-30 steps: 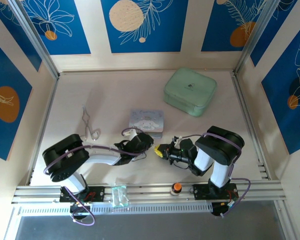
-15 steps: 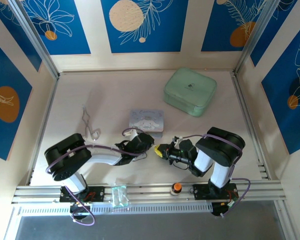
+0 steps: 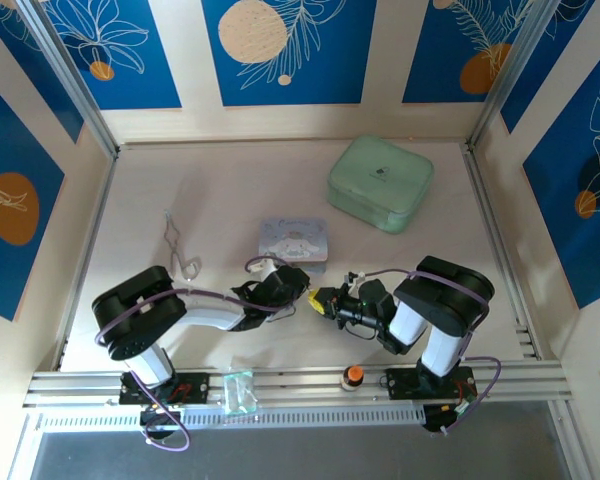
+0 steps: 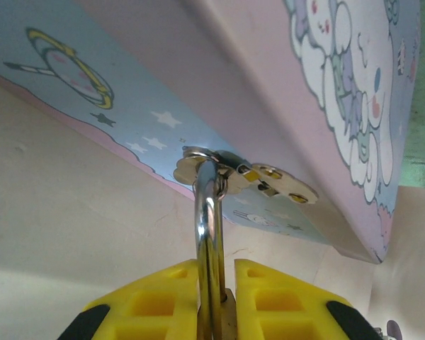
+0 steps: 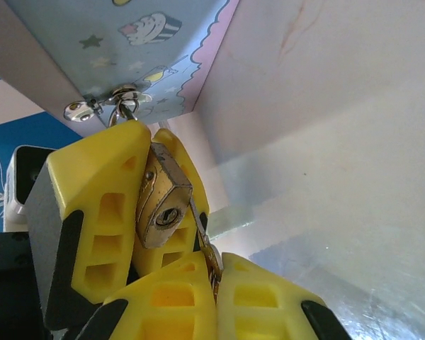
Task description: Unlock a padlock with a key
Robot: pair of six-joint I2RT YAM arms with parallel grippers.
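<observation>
We see the left tool [image 4: 216, 303] clenched on the padlock [image 5: 163, 198]. Its yellow fingers [image 4: 156, 301] squeeze the brass body from both sides while the thin silver shackle [image 4: 207, 227] rises from between them and passes through the metal hasp [image 4: 249, 174] on the front of the blue cartoon box [image 3: 293, 241]. So the padlock hangs at the box's near edge, just above the desk [image 3: 230, 190].

The right tool [image 5: 214, 303] meets it from the other side, pinched tight on the key [image 5: 210, 258] — only a thin sliver of metal shows between its fingers. The padlock's keyhole faces this wrist camera, and the key lies just beside the body's edge, to one side of the keyhole.

Farther back sits a mint-green case [image 3: 380, 183], well apart — silver tongs [image 3: 177, 247] lie to the left.
</observation>
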